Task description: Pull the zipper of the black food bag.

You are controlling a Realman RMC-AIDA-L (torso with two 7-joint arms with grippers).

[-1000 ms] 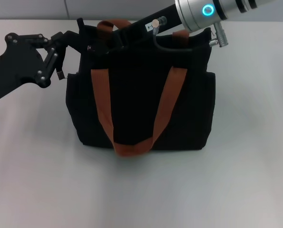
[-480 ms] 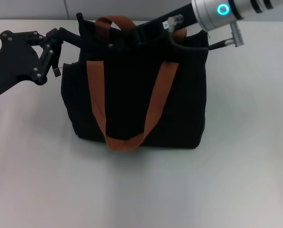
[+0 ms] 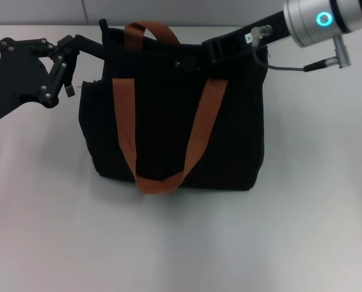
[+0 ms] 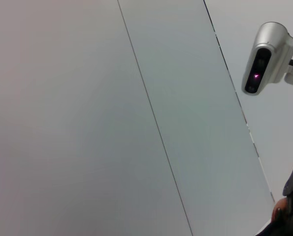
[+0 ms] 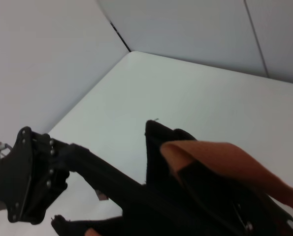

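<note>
- left claw (image 3: 86,45) reaches in at the bag's top left corner, one finger (image 3: 92,47) laid against the edge, looks pinched on the corner fabric to brace it; grip itself hidden, cannot tell for sure
- black food bag (image 3: 168,140) stands upright mid-bench (image 3: 181,243), orange-brown straps (image 3: 123,109) hang down the front face, one loop up over the top edge
- zipper (image 3: 177,63): only a small glint on the top edge, about midway along; too small to confirm it's the pull tab
- right claw (image 3: 196,58) sits low over the top edge near that glint, fingers lost against black fabric, cannot tell wide or narrow
- judgement: pull likely mid-stroke, roughly half the track left; how much is closed isn't visible
</note>
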